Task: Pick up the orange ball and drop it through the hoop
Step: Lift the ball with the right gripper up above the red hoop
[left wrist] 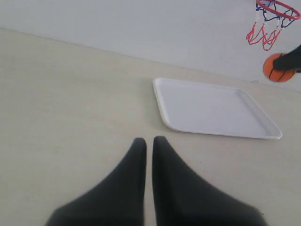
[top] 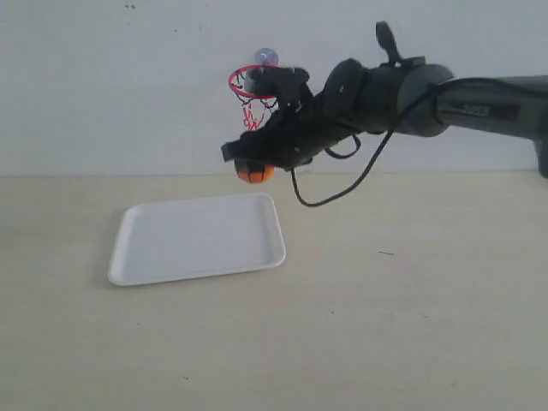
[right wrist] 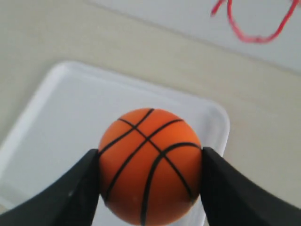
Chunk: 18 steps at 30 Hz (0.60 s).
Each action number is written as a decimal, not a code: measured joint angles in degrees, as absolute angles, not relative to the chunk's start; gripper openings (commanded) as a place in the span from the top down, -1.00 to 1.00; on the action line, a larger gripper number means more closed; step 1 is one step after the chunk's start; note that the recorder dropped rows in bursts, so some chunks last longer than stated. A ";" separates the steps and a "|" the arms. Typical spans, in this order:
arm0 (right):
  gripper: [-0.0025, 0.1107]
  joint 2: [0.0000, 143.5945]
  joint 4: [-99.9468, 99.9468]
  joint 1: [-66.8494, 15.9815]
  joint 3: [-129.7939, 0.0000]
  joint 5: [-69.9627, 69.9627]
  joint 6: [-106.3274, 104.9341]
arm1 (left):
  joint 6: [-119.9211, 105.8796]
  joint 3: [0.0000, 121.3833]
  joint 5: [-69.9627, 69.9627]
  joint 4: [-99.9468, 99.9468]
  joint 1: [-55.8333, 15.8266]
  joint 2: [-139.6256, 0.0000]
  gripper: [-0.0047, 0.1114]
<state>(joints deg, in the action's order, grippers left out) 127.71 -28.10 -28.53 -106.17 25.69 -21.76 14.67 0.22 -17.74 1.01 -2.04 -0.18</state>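
Observation:
The orange ball [top: 254, 173] [right wrist: 149, 165] [left wrist: 277, 69] with black seams hangs in the air, with my right gripper [top: 250, 163] [right wrist: 150, 160] shut on it, one black finger pressed to each side. It is just below the hoop [top: 253, 83] [left wrist: 276, 7], whose red ring and string net hang on the back wall from a clear suction cup [top: 265, 57]. A loop of the red net [right wrist: 254, 23] shows in the right wrist view. My left gripper [left wrist: 149, 141] is well above the table, shut and holding nothing.
A white rectangular tray [top: 163, 257] [left wrist: 211, 110] [right wrist: 61, 127] lies on the beige table under and to the left of the held ball. The right arm [top: 428, 98] reaches in from the right with a black cable [top: 342, 188] hanging below it.

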 measured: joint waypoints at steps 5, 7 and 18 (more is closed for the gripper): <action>0.96 123.00 -32.03 -26.65 -106.17 21.22 -21.33 | 14.67 0.22 -17.74 1.01 -2.04 -0.18 0.85; 0.96 122.52 -37.60 -25.15 -106.17 18.20 -21.74 | 14.67 0.22 -17.74 1.01 -2.04 -0.18 0.85; 0.96 124.28 -51.73 -24.32 -112.66 6.80 -26.89 | 14.67 0.22 -17.74 1.01 -2.04 -0.18 0.85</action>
<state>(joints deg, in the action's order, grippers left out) 124.28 -51.73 -24.32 -112.66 6.80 -26.89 14.67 0.22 -17.74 1.01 -2.04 -0.18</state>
